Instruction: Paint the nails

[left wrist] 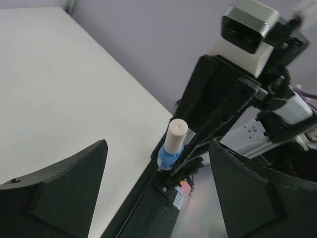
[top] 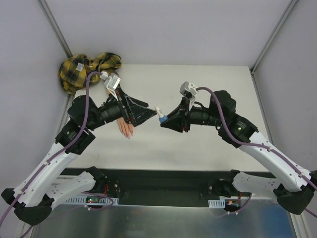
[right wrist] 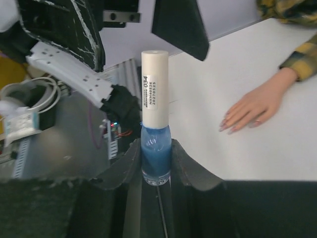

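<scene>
holding entry: small blue bottle (right wrist: pixel 155 161) clamped in the right claw (top: pixel 165 120), long axis and white cap (right wrist: pixel 154 84) aimed at the left claw (top: pixel 150 110). left claw: spread wide, empty, cap near at its 3 o'clock. nails (top: pixel 128 134): on the dummy hand (top: pixel 121 126) lying flat on the table (top: pixel 198 148), 7 o'clock of the left claw, nearer that arm.

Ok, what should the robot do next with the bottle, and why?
Probably ease the left fingers forward around the white cap and shut on it: they are open and short of it, the right fingers clamp the blue bottle, and the cap is on.
</scene>
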Available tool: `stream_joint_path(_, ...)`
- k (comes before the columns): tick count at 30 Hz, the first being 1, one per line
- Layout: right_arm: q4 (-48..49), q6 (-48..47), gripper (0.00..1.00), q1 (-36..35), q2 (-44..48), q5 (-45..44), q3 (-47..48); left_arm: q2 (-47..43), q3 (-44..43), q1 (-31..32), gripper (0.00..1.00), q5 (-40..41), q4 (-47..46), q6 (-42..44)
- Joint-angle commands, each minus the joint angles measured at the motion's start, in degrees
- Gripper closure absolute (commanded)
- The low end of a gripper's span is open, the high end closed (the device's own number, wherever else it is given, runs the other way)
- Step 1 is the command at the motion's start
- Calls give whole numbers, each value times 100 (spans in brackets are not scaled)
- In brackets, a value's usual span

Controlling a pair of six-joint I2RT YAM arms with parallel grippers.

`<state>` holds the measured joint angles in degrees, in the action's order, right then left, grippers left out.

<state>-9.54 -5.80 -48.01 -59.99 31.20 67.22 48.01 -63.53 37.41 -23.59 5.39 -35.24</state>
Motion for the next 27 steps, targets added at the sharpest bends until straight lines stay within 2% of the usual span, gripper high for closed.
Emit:
stream_joint_path(1, 1101, 931, 100, 195, 23, 1862, -42, 182, 78, -23, 23, -1523, -1487, -193)
stream_joint_path(7, 1481, 1266, 100, 231, -39, 1837, -69, 384, -19, -32, 46, -1815, -1602, -281)
stream_joint_path(11, 1490, 1292, 100, 239, -136, 1636, -42, 411, -98, -32, 67, -1955, -1594, -246)
stream_joint_path(12, 1464, 1292, 100, 239, -136, 1522, -16, 455, -116, -32, 78, -1982, -1593, -237)
stream_joint_path(14, 1026, 1021, 100, 222, -110, 759, 63, 499, -204, -32, 92, -1991, -1471, -202)
stream_joint_path(15, 781, 881, 100, 91, -58, 286, 115, 516, -247, -23, 100, -1791, -1366, -115)
stream_joint_path(17, -202, -14, 100, -399, -4, -2431, 396, 517, -301, -23, 100, -1369, -859, -9)
stream_joint_path(18, -719, -331, 100, -1272, -135, -3957, 545, 499, -335, -14, 100, -567, -577, 87)
stream_joint_path(19, -838, -830, 100, -1673, -310, -6644, 816, 508, -414, -6, 100, -63, -269, 88)
stream_joint_path(20, -917, -1096, 100, -1999, -512, -7767, 949, 516, -450, 3, 100, 560, 360, 44)
stream_joint_path(21, -866, -1299, 100, -2472, -723, -8674, 1064, 604, -502, 12, 100, 1062, 645, -147)
stream_joint_path(22, -717, -1579, 100, -2616, -1056, -9510, 1135, 683, -633, 12, 100, 1790, 883, -262)
stream_joint_path(24, -427, -1881, 100, -2749, -1164, -9520, 1153, 884, -740, 12, 100, 1999, 1253, -526)
stream_joint_path(27, -391, -1854, 100, -2723, -1182, -8783, 1171, 1061, -819, 30, 100, 1824, 1254, -703)
